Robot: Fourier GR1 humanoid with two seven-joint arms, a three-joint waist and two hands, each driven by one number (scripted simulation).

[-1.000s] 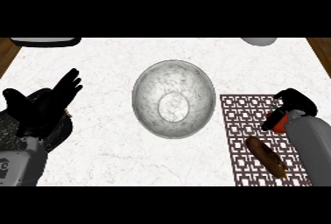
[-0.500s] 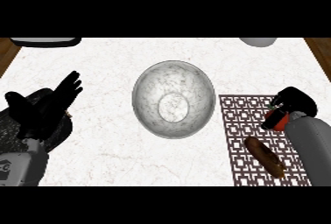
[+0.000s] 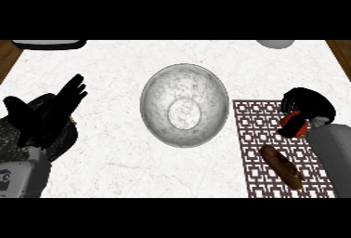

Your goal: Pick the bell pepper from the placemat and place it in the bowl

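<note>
From the head view, a round bowl (image 3: 184, 106) of pale, speckled stone-like material is sitting near the middle of a white marbled counter (image 3: 123, 162), its inner base showing as a smaller oval ring inside the wide, smooth rim. Just to the right of the bowl, a rectangular placemat (image 3: 264, 139) is lying flat, its surface woven in a dark brown and white lattice of small squares. Over the far right part of that placemat, well to the right of the bowl, the right hand (image 3: 307, 108) is curling its black fingers around the bell pepper (image 3: 295, 124), which is showing only as a glossy red patch beneath the fingers and thumb; whether the pepper is resting on the mat or hanging just above it cannot be told. The grey, smooth forearm (image 3: 332, 158) is running from that hand toward the lower right. On the placemat, below the hand and to the lower right of the bowl, a long brown, rough-crusted object (image 3: 282, 167) shaped like a bread loaf is lying at a slant. Well to the left of the bowl, the left hand (image 3: 48, 111) is resting open with its black fingers spread and pointing up, grasping nothing. Beyond the bowl, at the far edge of the counter, a pale, dark-rimmed rounded object (image 3: 48, 44) is showing to the left and a pale rounded one (image 3: 276, 43) to the right, both cut off.
</note>
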